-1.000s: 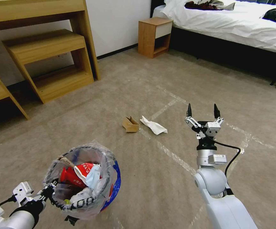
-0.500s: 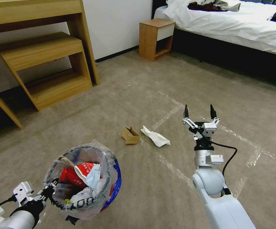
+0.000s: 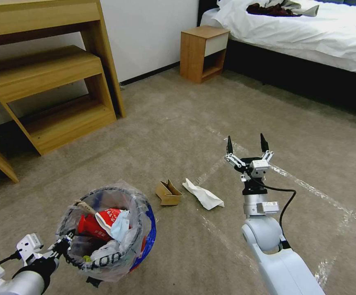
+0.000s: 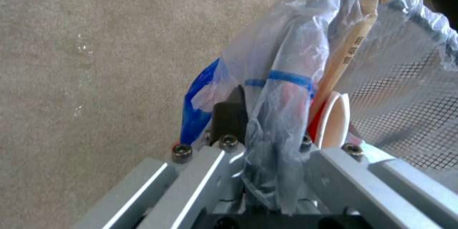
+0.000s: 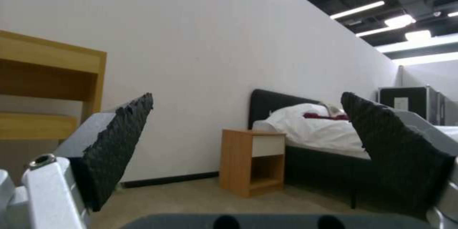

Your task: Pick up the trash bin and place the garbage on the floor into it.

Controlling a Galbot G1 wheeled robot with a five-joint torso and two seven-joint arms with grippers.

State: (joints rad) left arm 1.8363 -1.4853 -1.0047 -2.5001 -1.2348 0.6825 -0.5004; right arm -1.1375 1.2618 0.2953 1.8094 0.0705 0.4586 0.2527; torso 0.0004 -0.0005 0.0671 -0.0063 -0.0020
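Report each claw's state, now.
Left claw: shut on the trash bin, gripping its bag-covered rim.
Right claw: open, empty, held above the floor.

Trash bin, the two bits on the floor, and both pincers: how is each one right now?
trash bin: off the floor, held, partly full
cardboard scrap: lying on the floor
white paper: crumpled, on the floor
left pincer: shut on the bin's rim
right pincer: open, empty, raised

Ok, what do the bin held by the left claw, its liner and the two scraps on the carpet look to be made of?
The trash bin looks like black wire mesh, an open grid. Its liner seems thin clear plastic film, crinkled and glossy. The brown scrap looks like matte folded cardboard. The white scrap is probably crumpled paper or tissue.
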